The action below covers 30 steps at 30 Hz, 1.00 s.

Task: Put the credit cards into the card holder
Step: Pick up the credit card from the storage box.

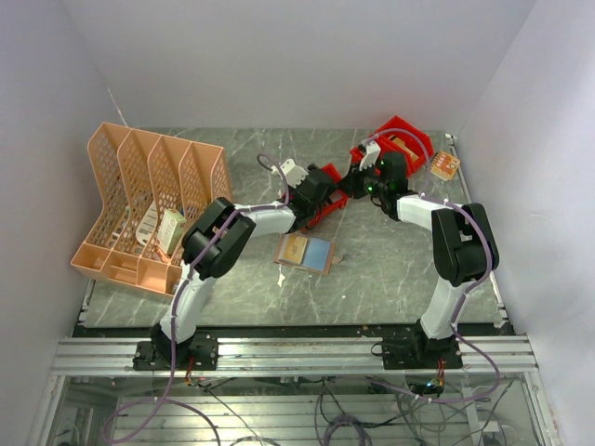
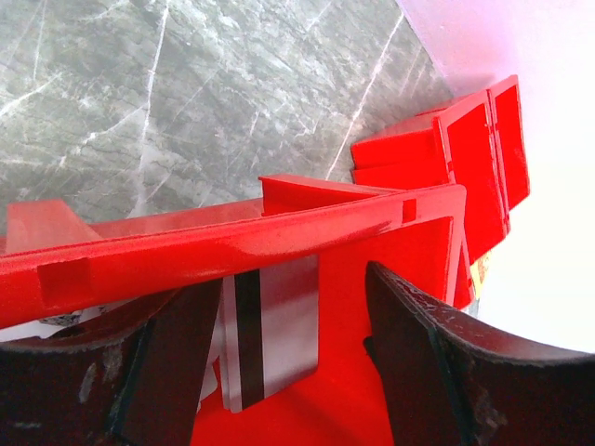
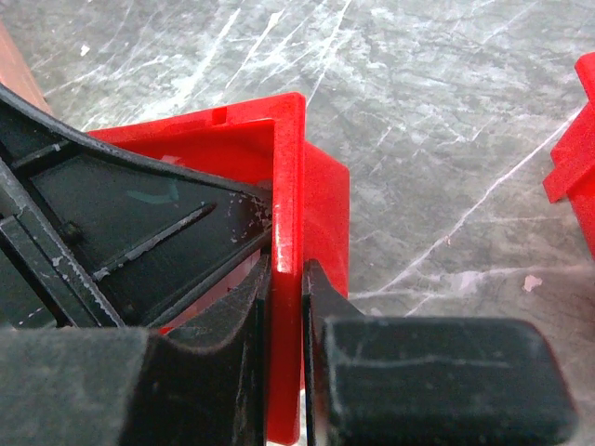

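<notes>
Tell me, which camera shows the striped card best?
The left wrist view: it shows the striped card close up, inside the red bin. In the top view the card cannot be made out; the right wrist view shows only the bin's wall.

The red bin (image 2: pixel 279 232) is glossy moulded plastic, the striped card (image 2: pixel 284 330) smooth plastic, the surface (image 2: pixel 186 93) polished grey marble-look, and the right fingers (image 3: pixel 437 372) scuffed matt black.

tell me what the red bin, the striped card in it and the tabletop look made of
The red bin looks like moulded hard plastic, glossy, with highlights along its rim. The striped card is probably thin stiff plastic, with a smooth whitish-grey face and a dark stripe. The tabletop has a grey marble look with white veins, fairly matt; stone or printed laminate, cannot tell.
</notes>
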Each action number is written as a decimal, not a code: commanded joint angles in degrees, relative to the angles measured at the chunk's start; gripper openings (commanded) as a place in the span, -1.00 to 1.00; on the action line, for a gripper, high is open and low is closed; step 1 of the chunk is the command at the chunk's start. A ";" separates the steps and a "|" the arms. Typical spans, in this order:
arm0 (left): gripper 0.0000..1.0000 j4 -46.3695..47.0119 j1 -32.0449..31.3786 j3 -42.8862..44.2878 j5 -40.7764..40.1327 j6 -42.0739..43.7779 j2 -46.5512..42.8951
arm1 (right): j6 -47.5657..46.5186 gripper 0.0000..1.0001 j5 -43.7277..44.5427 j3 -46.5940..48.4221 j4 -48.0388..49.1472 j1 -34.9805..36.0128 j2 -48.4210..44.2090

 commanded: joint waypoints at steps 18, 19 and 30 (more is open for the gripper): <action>0.01 17.80 0.18 -6.69 5.54 1.28 -3.93 | 0.82 -1.00 -4.13 2.01 1.19 0.82 -0.90; -0.02 18.32 0.14 -6.91 5.72 1.21 -3.93 | 0.82 -1.00 -4.15 2.02 1.18 0.86 -0.90; -0.10 20.84 0.11 -8.44 6.79 0.68 -3.74 | 1.01 -1.00 -4.27 2.20 1.01 0.87 -0.57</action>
